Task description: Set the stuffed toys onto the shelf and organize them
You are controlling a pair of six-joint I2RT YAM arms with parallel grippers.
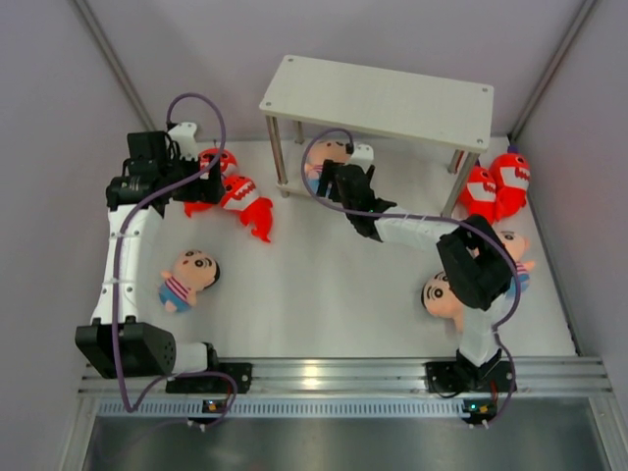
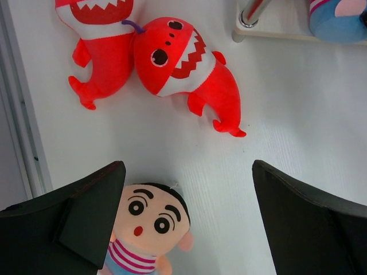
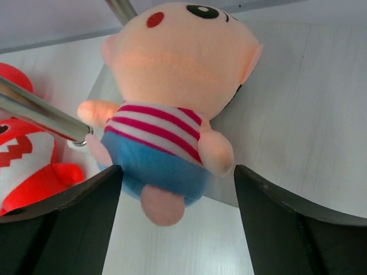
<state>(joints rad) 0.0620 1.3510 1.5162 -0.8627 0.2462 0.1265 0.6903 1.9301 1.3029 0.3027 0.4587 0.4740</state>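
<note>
The white two-tier shelf (image 1: 378, 98) stands at the back. A boy doll (image 1: 326, 157) lies on its lower board (image 3: 275, 114); in the right wrist view the doll (image 3: 172, 97) is just in front of my open right gripper (image 3: 178, 172), feet toward it, not gripped. My right gripper (image 1: 336, 184) reaches under the shelf's left end. My left gripper (image 1: 196, 182) is open and empty, held high over two red sharks (image 1: 240, 201). The left wrist view shows the sharks (image 2: 183, 63) and a boy doll (image 2: 149, 220) below the open gripper (image 2: 186, 172).
A boy doll (image 1: 188, 278) lies on the table at left. Two more boy dolls (image 1: 442, 294) (image 1: 512, 245) lie by the right arm, partly hidden. Two red sharks (image 1: 496, 186) sit by the shelf's right legs. A shelf leg (image 3: 40, 112) and a shark (image 3: 28, 166) are left of the right gripper.
</note>
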